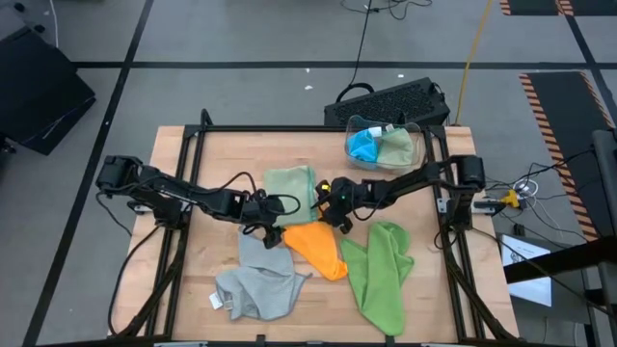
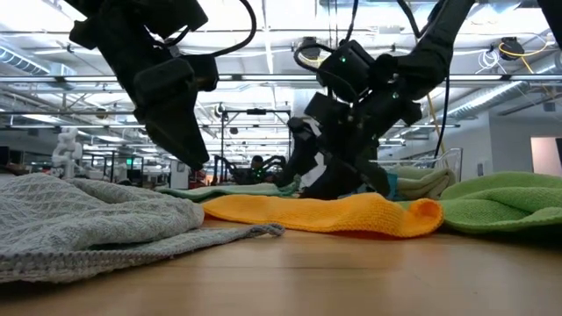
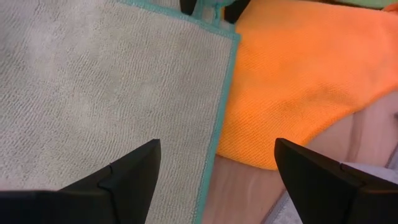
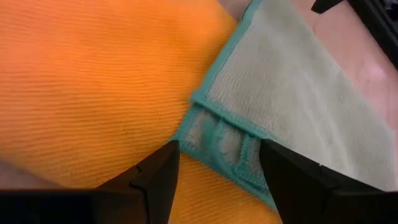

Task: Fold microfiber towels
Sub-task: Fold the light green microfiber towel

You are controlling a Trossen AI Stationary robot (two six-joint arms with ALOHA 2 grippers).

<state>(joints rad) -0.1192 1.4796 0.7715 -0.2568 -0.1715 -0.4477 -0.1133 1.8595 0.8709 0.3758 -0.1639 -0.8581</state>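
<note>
Hovering over the middle of the wooden tabletop (image 1: 193, 173), both arms meet at the sage green towel (image 1: 292, 185), which lies flat beside the orange towel (image 1: 318, 248). The left gripper (image 3: 214, 165) hangs just above the sage towel's teal-stitched edge, its jaws spread wide and holding nothing. The right gripper (image 4: 217, 165) is low over a folded-up corner of the same towel where it overlaps the orange one, its jaws partly open to either side of that corner; whether they touch it I cannot tell. A grey towel (image 1: 255, 280) lies crumpled near the front edge, a lime green towel (image 1: 381, 270) to its right. A clear bin (image 1: 384, 145) at the back holds a bright blue towel (image 1: 362, 146) and another pale green one
</note>
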